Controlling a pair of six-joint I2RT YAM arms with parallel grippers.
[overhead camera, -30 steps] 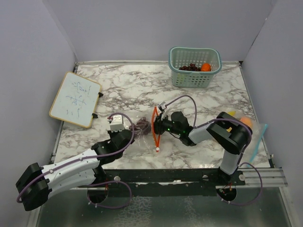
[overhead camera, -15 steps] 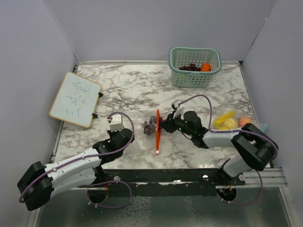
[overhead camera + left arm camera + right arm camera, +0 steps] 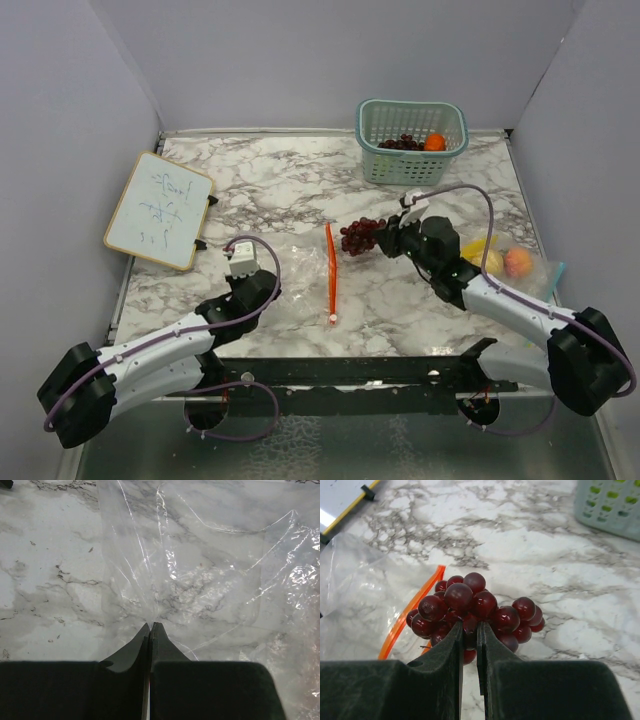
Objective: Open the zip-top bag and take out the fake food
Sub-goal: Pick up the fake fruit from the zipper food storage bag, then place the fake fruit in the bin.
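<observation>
The clear zip-top bag (image 3: 300,265) lies flat on the marble with its orange zipper strip (image 3: 329,278) at its right end; it looks empty. My left gripper (image 3: 150,626) is shut on the bag's left edge (image 3: 150,605). My right gripper (image 3: 469,630) is shut on the dark red grape bunch (image 3: 470,605), held just right of the zipper and outside the bag; it also shows in the top view (image 3: 362,235). A yellow fruit (image 3: 480,250) and a pink-yellow peach (image 3: 517,262) lie at the right.
A teal mesh basket (image 3: 411,140) at the back right holds another grape bunch (image 3: 400,143) and an orange (image 3: 434,142). A small whiteboard (image 3: 158,208) lies at the left. A second clear bag with a blue strip (image 3: 550,285) lies at the right edge.
My right gripper has pulled the grape bunch out of the bag and moved right. The bag has flattened and the zipper strip now lies on the table. The left gripper kept its hold.
</observation>
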